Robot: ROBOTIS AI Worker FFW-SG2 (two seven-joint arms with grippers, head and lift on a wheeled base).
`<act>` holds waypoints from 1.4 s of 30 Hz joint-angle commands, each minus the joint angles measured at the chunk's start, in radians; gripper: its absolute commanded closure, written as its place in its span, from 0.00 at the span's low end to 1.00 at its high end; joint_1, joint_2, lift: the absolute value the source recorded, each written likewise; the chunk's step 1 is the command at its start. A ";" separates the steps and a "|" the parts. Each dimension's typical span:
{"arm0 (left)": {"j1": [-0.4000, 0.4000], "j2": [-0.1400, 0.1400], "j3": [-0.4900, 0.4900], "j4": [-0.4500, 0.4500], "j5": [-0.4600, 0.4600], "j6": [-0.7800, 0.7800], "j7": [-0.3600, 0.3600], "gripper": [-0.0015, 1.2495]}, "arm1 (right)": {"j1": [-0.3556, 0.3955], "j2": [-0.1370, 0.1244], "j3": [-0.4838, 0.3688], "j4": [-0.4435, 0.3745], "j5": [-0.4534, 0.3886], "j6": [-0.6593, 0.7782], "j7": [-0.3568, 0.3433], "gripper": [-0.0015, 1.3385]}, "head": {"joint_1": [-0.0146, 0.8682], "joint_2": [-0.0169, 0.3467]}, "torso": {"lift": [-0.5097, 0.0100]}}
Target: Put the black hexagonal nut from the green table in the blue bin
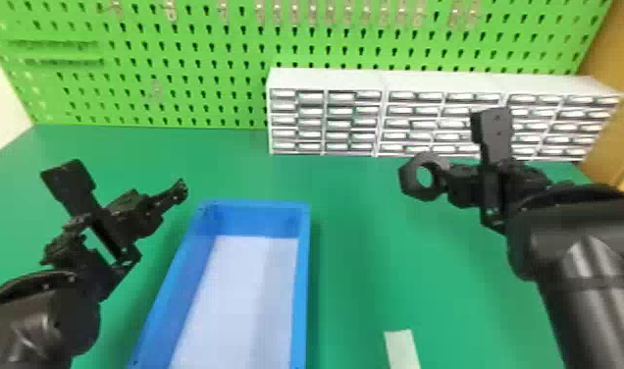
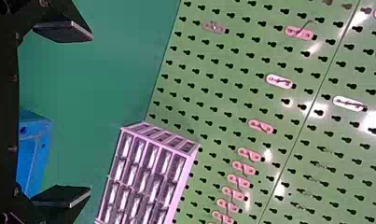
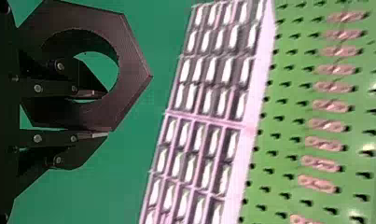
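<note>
the black hexagonal nut [image 1: 410, 176] is carried by the right gripper [image 3: 101, 114], its fingers closed on one wall of the ring: one finger sits within the hole, the other bears on the outer side. such a hold probably serves because a single wall is narrow enough to pinch, while the far part of the ring juts past the fingertips and should fall free once they part. a slight turn of the nut about this wall is the likely weakness.

the blue bin [image 1: 303, 275] stands on the green table [image 1: 355, 275], to the robot's left of these fingers and nearer the robot. its open top lies between the two grippers, presumably so that either arm can reach it; a leftward move, kept above the rim, appears to be called for. the left gripper [image 2: 89, 113] has its fingers spread wide around nothing, beside the bin on the side away from the nut, where it leaves the approach free. the drawer cabinet [image 1: 443, 83] stands beyond the right fingers, out of that path.
</note>
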 commanded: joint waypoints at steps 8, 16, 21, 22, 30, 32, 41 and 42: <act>-0.001 -0.001 0.001 0.000 0.000 0.000 0.000 0.10 | -0.010 -0.015 0.071 0.057 -0.120 -0.207 -0.010 0.71 | 0.77 0.14 | 0.79; -0.001 0.000 0.001 0.000 -0.002 0.000 0.000 0.10 | -0.041 -0.032 0.168 0.106 -0.201 -0.272 -0.010 0.71 | 0.77 0.14 | 0.79; -0.001 0.000 0.001 0.000 -0.003 0.000 0.000 0.10 | -0.060 -0.041 0.234 0.129 -0.253 -0.290 -0.010 0.71 | 0.77 0.14 | 0.79; -0.001 -0.001 0.001 0.000 -0.003 0.000 0.000 0.10 | -0.064 -0.044 0.247 0.134 -0.264 -0.292 -0.010 0.71 | 0.77 0.14 | 0.79; -0.003 -0.001 0.001 0.000 -0.006 0.000 0.000 0.10 | -0.099 -0.062 0.364 0.158 -0.352 -0.304 -0.008 0.71 | 0.77 0.14 | 0.79; -0.001 0.000 0.001 0.000 -0.006 0.000 0.000 0.10 | -0.106 -0.065 0.385 0.161 -0.368 -0.306 -0.008 0.71 | 0.77 0.14 | 0.79; -0.001 0.000 0.001 0.000 -0.006 0.000 0.000 0.10 | -0.125 -0.085 0.467 0.166 -0.448 -0.304 -0.008 0.71 | 0.77 0.14 | 0.79; -0.001 0.000 0.001 0.000 -0.006 0.000 0.000 0.10 | -0.127 -0.087 0.474 0.166 -0.454 -0.304 -0.008 0.71 | 0.77 0.14 | 0.79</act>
